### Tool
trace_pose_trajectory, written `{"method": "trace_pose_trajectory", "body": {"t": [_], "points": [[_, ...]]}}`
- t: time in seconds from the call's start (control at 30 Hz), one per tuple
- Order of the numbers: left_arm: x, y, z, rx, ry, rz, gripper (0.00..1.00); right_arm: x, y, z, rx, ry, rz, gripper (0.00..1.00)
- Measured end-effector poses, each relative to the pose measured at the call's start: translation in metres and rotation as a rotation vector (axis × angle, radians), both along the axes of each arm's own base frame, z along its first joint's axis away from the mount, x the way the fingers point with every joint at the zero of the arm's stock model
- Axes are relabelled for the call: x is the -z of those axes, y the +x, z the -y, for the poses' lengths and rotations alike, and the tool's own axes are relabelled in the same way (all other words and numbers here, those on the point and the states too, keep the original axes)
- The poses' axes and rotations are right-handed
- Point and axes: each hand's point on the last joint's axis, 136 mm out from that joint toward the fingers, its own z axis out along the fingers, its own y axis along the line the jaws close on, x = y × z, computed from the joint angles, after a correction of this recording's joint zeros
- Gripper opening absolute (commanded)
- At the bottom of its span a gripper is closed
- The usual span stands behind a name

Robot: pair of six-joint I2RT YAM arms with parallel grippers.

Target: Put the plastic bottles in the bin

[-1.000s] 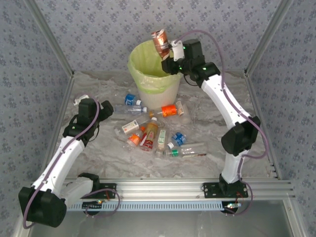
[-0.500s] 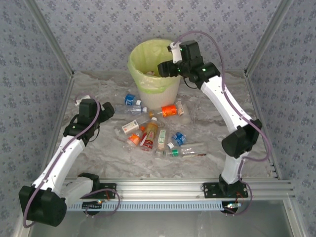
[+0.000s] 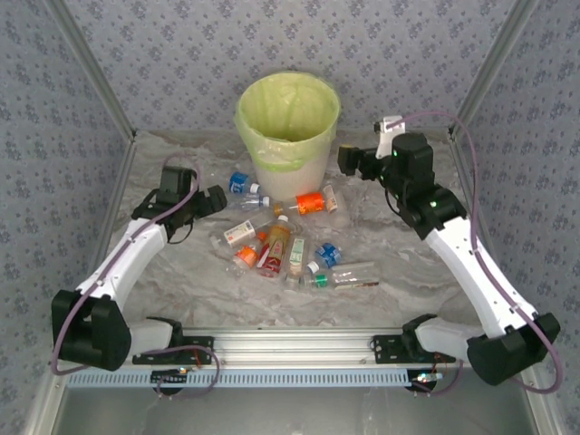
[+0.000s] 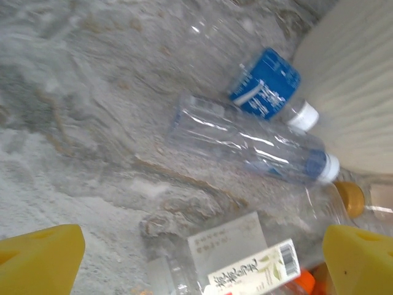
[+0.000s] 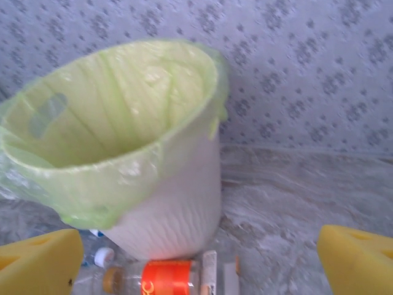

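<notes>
**Operator:** Progress on the bottles?

**Observer:** Not far, in my judgement. About ten plastic bottles lie on the table, in a loose heap between your two arms. The bin stands upright at the far side, with its yellow-green bag folded over the rim. Its bottom is hidden from the cameras, so you cannot tell how many bottles are inside.

**Operator:** And the claws?

**Observer:** Both are wide open and both are empty. Your right gripper hangs just to the right of the bin, beside it and not over the mouth. Its yellow pads stand far apart with nothing between them. Your left gripper is low over the table, near a blue-labelled bottle and a clear bottle that lie close to the foot of the bin. It touches neither of them.

**Operator:** What is left?

**Observer:** Nearly all that you can see. An orange-labelled bottle also lies at the base of the bin. I think the left claw is better placed for the next pick.
</notes>
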Motion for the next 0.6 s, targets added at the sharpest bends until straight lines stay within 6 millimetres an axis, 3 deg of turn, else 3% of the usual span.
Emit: {"method": "trace_pose_trajectory", "body": {"t": [0.27,0.37,0.5,0.6], "points": [[0.049,-0.017,0.054,0.28,0.04,-0.121,0.99,0.061,-0.021,0.025,0.075,-0.026,-0.108,1.0],[0.069,-0.022,0.069,0.364,0.096,-0.159,1.0,0.065,-0.021,0.028,0.089,-0.02,-0.116,1.0],[0.096,-0.023,0.065,0.395,0.173,-0.221,0.99,0.06,-0.018,0.029,0.095,-0.002,-0.097,1.0],[0.097,-0.012,0.065,0.405,0.207,-0.211,1.0,0.058,-0.017,0.028,0.098,0.009,-0.085,1.0]]}}
